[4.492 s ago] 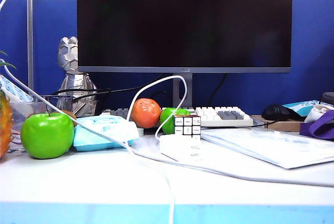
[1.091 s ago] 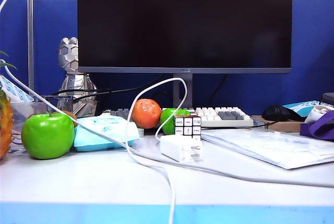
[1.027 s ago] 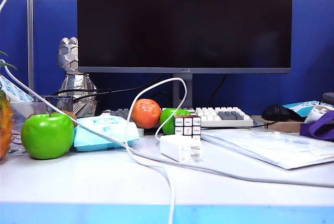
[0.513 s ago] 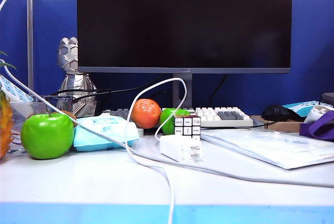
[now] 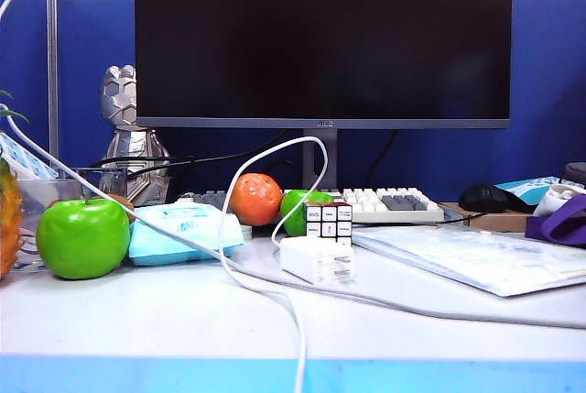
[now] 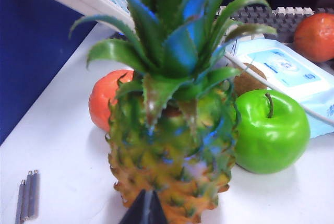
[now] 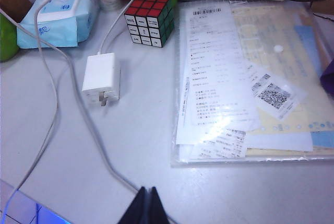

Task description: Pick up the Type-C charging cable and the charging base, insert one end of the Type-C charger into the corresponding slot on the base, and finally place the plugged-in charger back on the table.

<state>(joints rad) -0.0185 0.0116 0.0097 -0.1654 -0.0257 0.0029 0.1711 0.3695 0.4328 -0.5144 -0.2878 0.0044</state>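
From my station I see the charging base [image 7: 101, 74] lying flat on the table [image 5: 165, 320], near the middle of the desk top and just in front of one puzzle cube [image 7: 148, 12]; its two metal prongs point toward the front edge. The Type-C charging cable [image 5: 295, 347] runs from the far end of the base, arches up behind the cube in one tall loop, comes down and trails over the light-blue front edge. One thicker greyish cord [image 7: 99, 151] crosses the desk beside the base. The left gripper [image 6: 144, 211] has its dark fingers pressed together with nothing between them, hovering over the left end of the table just in front of one pineapple [image 6: 172, 145]. The right gripper [image 7: 145, 207] also has its fingers together and empty, over bare table near the front edge, well apart from the base. Neither gripper shows in the exterior view. I count two green apples, one large [image 5: 82, 235] near the left edge and one smaller [image 5: 300, 208] behind the cube, and two oranges, one [image 5: 255, 198] beside the smaller apple and one [image 6: 103, 101] tucked behind the pineapple. There is one light-blue wipes pack [image 5: 183, 230], one plastic sleeve of papers [image 7: 245, 72] toward the right side, one keyboard [image 5: 394, 203] and one monitor [image 5: 322, 36] at the back edge.
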